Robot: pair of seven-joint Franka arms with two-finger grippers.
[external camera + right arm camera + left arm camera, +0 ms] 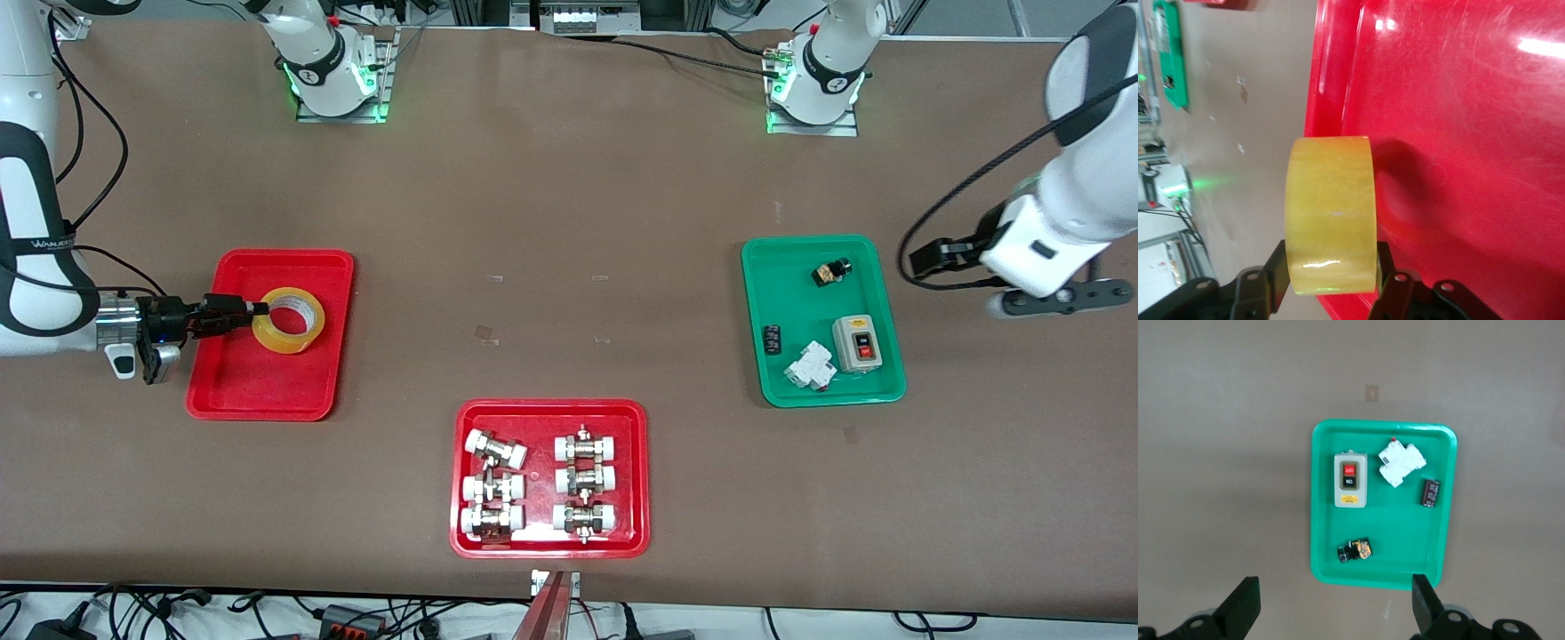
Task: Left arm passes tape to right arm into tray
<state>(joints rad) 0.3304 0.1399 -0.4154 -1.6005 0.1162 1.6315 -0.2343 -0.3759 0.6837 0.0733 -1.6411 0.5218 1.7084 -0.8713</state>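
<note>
The tape, a yellow translucent roll, hangs low over the plain red tray at the right arm's end of the table. My right gripper is opening on the roll's edge, one finger on each flat side. In the right wrist view the tape sits between the fingers of the right gripper, with the glossy tray beneath it. My left gripper is open and empty, up over the table beside the green tray. In its wrist view the left gripper has its fingers wide apart.
The green tray holds a switch box, a white breaker and small black parts. A second red tray with white-and-metal pipe fittings lies nearest the front camera, mid-table. Bare brown table lies between the trays.
</note>
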